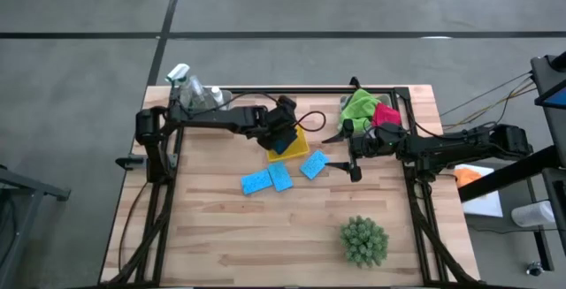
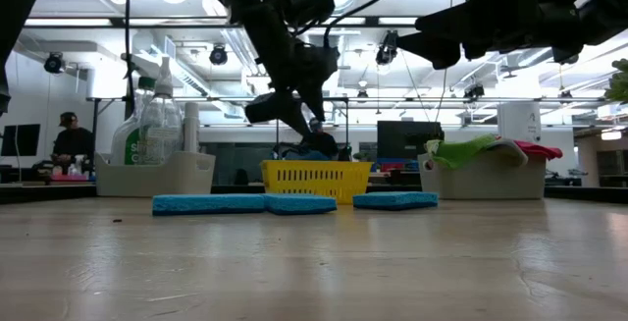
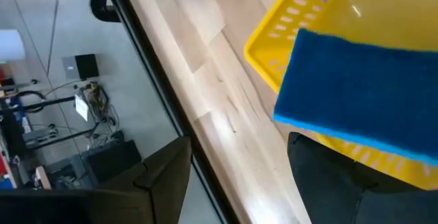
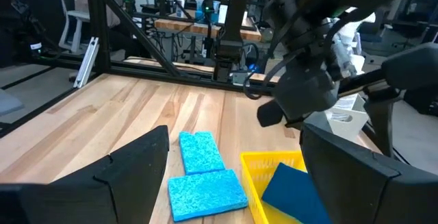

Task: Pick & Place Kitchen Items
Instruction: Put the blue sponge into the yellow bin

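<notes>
Left claw hovers right over the yellow tray, fingers spread, nothing pinched between them. Just beneath sits a dark blue sponge, lying in the tray and overhanging its near rim rather than flat inside. That is the risk here: tilted on the rim like that, the sponge may tip out onto the bench if the claw brushes it while lifting away.

Outward now. Three light blue sponges lie on the bench just beside the tray, two of them touching edge to edge, the third a little apart toward the right arm. Going for one of the touching pair could drag its neighbour along or push it askew.

The right claw hangs above the bench near that third sponge, fingers spread and empty. The two arms are close here, so both reaching for the sponges at once looks like a collision in the making.

Further off, the cloths sit in a bin at the back, the spray bottle in another at the back left corner.
</notes>
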Motion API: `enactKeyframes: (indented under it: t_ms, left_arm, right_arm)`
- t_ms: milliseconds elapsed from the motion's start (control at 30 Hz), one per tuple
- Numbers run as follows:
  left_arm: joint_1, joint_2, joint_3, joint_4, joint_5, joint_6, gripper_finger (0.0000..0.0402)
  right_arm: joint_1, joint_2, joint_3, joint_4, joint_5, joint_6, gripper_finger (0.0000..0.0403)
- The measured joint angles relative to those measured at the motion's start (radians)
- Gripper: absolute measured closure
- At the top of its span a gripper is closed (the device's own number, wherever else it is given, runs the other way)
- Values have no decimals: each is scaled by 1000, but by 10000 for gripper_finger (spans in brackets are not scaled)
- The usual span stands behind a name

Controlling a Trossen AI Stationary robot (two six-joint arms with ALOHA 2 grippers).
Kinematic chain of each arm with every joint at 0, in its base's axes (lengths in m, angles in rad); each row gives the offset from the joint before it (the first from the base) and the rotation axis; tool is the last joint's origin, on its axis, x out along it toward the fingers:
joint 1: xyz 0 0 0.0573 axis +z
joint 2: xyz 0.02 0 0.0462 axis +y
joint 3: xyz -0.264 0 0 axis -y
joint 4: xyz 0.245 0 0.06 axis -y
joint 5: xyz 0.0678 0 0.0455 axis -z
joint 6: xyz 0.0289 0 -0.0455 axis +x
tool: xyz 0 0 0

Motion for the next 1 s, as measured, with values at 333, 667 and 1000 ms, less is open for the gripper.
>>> enactKeyframes:
  t_ms: [333, 667, 1000]
  left_arm:
    - [4, -62, -18, 75, 57, -294, 159]
    - [-41, -249, -310, 371, 300, -660, 159]
    - [-179, -443, -506, 246, 386, -1040, 159]
  right_arm:
    - [0, 0, -1, -22, 0, 0, 78]
    - [2, 3, -2, -14, -3, 0, 78]
    - [5, 54, -1, 7, -4, 3, 78]
